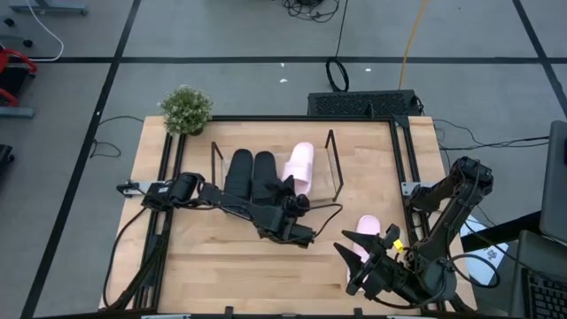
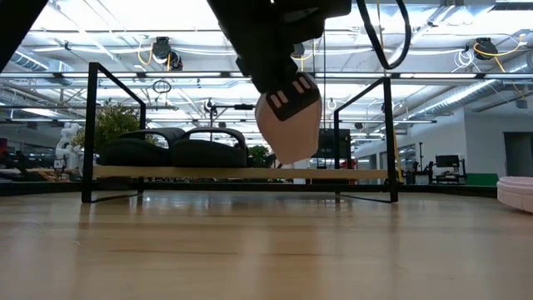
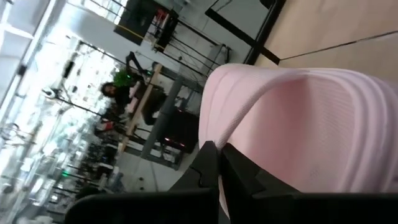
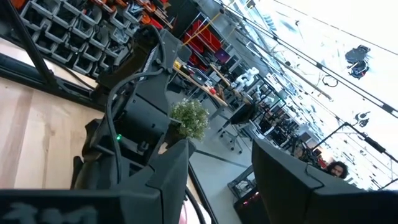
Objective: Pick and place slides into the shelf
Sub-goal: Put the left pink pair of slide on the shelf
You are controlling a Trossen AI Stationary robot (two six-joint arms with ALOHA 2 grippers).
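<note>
The wire shelf (image 1: pixel 334 159) stands mid-table with the two black slides (image 1: pixel 251 174) lying side by side on its wooden base (image 2: pixel 208 172). My left gripper (image 1: pixel 295 198) is shut on a pink slide (image 1: pixel 299 166), which hovers over the shelf to the right of the black pair. The other pink slide (image 1: pixel 368 230) lies flat on the table near the right near corner and also shows in the low view as the pink slide (image 2: pixel 516 192). My right gripper (image 1: pixel 354 257) is open high above it, touching nothing. My left gripper pinches the pink slide by its near end (image 3: pixel 219 149) between its two fingers (image 3: pixel 208 163), reaching level from the near-left side. In the low view the slide (image 2: pixel 289 125) hangs tilted and lifted, its low end just above the shelf's base.
A small potted plant (image 1: pixel 186 109) stands at the far left corner. Black rails (image 1: pixel 400 168) run along both table sides. The shelf's upright wires (image 2: pixel 391 137) frame the free slot on its right. Bare wood lies on the near side of the shelf.
</note>
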